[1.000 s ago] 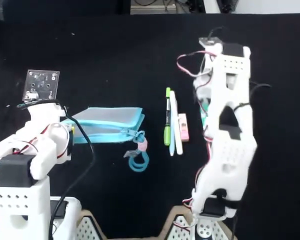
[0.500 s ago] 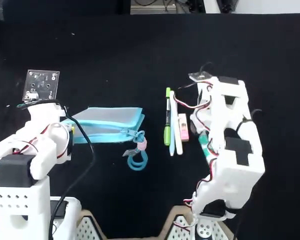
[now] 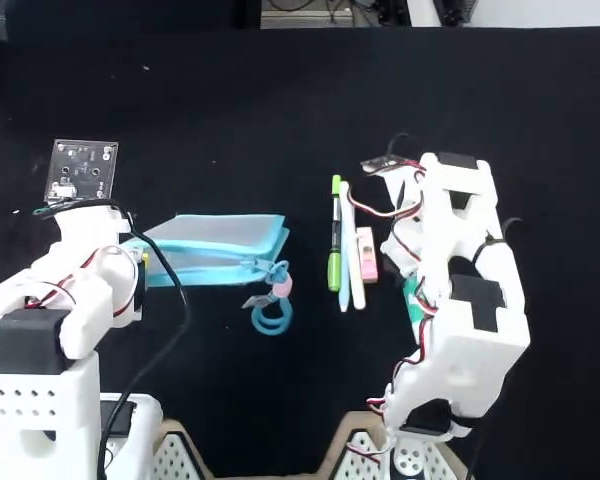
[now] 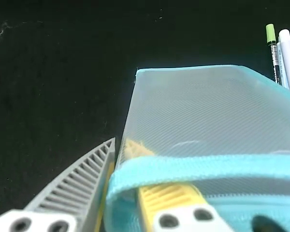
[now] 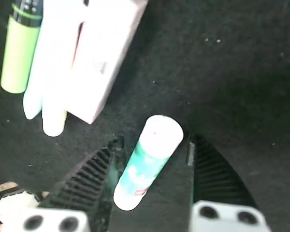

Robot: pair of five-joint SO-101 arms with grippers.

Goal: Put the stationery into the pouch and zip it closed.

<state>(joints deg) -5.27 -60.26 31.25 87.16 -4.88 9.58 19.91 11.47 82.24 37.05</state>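
A light blue mesh pouch (image 3: 215,250) lies left of centre, its zip pull with a pink tag and blue ring (image 3: 272,312) hanging off the right end. My left gripper (image 4: 121,145) is shut on the pouch (image 4: 208,116) at its left end, one finger inside the mesh. A green pen (image 3: 334,240), a white pen (image 3: 349,250) and a pink eraser (image 3: 366,253) lie side by side at centre. Just right of them lies a green-and-white glue stick (image 5: 147,162). My right gripper (image 5: 153,141) stands open, its black fingers (image 5: 94,179) straddling the stick.
A small grey board (image 3: 81,170) sits on the left arm. The right arm's white body (image 3: 465,300) covers the cloth right of the stationery. The black cloth (image 3: 280,110) stretches bare across the back.
The right arm has drawn back toward the near edge and come down over the glue stick. The zip ring shifted slightly. The left arm has held still.
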